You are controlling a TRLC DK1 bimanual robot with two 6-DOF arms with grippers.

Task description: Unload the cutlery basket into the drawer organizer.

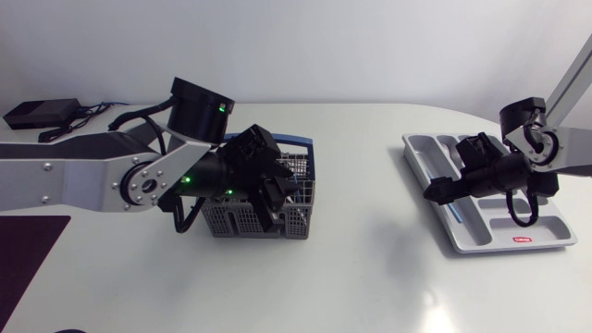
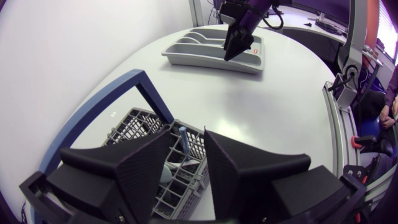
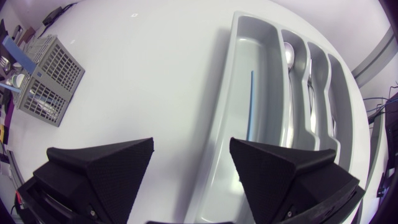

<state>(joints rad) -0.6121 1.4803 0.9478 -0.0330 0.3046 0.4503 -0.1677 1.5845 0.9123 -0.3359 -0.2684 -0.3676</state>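
The grey cutlery basket (image 1: 236, 222) with a blue carrying handle (image 2: 106, 106) stands left of the table's middle. My left gripper (image 1: 273, 199) hangs over its right half. In the left wrist view its fingers (image 2: 143, 168) flank a blue-handled utensil (image 2: 184, 140) standing in the basket, with a gap still showing, so the gripper (image 2: 189, 134) is open. The grey drawer organizer (image 1: 546, 227) lies at the right. My right gripper (image 3: 191, 149) hovers open and empty above its left rim. A thin blue-handled piece (image 3: 250, 106) lies in the long compartment, and spoons (image 3: 289, 53) lie in the narrower ones.
A black box with cables (image 1: 42, 113) sits at the back left. A dark purple mat (image 1: 28, 250) lies at the front left. Bare white tabletop (image 1: 370, 250) stretches between basket and organizer. The basket (image 3: 46, 81) also shows far to the left of the right gripper.
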